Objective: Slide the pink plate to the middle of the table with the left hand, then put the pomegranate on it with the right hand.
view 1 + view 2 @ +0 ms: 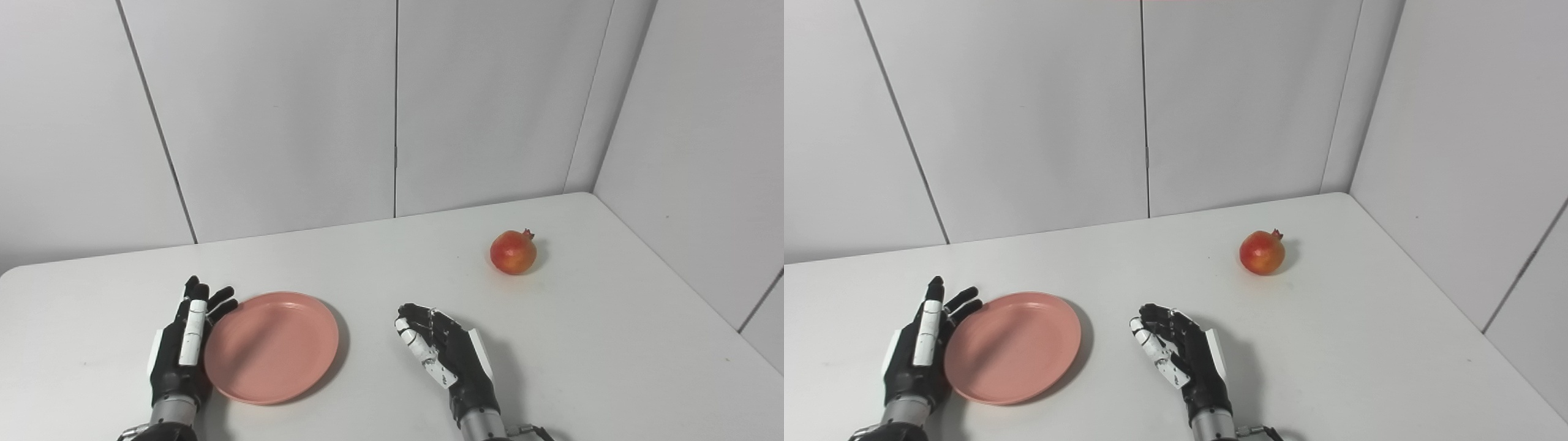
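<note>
1. Resting flat on the white table (pixel 367 257), left of centre: pink plate (pixel 271 346).
2. Left hand (pixel 184 343): fingers spread, empty, against the plate's left rim.
3. Right hand (pixel 444 355): loosely apart, empty.
4. Pomegranate (pixel 513 252): far right, well apart.

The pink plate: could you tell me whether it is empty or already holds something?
Empty: the pink plate shows only bare surface, and the pomegranate sits apart on the table.

A salmon-pink plate (pixel 271 346) and a red pomegranate (pixel 513 252) flushed with orange-yellow sit on a plain white table (pixel 612 343). Each black robot hand, left (pixel 184 349) and right (pixel 447 355), shows white panels. Pale grey wall panels (pixel 275 110) stand behind.
</note>
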Controlling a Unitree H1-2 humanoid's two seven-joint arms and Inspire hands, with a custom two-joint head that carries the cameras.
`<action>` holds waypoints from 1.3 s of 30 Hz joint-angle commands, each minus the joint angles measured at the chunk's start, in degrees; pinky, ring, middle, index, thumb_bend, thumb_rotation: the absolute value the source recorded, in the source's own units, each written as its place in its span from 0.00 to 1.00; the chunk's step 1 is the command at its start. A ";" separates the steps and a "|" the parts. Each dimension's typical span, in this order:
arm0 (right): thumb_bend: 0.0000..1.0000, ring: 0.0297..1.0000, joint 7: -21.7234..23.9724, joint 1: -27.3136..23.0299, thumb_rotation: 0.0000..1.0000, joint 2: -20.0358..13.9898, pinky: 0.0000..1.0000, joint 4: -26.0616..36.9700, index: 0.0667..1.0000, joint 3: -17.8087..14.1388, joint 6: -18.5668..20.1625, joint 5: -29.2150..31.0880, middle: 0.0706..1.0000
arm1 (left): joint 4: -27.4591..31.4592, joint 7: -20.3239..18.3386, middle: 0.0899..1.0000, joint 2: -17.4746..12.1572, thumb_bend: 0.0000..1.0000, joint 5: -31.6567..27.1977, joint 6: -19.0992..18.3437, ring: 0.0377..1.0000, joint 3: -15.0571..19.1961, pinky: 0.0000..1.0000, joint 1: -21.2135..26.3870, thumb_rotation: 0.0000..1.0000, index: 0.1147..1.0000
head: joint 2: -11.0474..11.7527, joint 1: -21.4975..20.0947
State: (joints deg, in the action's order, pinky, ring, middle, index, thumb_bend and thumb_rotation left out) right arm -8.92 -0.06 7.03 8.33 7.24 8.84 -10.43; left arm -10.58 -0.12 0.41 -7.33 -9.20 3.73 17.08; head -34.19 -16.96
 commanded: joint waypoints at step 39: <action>0.91 0.87 8.23 -28.90 1.00 -21.33 0.77 -1.13 0.84 -4.65 3.99 -15.44 0.88 | 0.11 -0.12 0.75 0.88 0.84 1.83 1.42 0.78 -1.54 1.00 1.05 0.82 0.99 | 1.65 0.33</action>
State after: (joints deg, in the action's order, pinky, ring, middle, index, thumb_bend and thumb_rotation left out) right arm -0.55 -25.44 -13.20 6.33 2.86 12.32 -24.77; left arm -10.95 0.24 0.76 -5.88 -8.40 3.06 17.07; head -32.52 -16.70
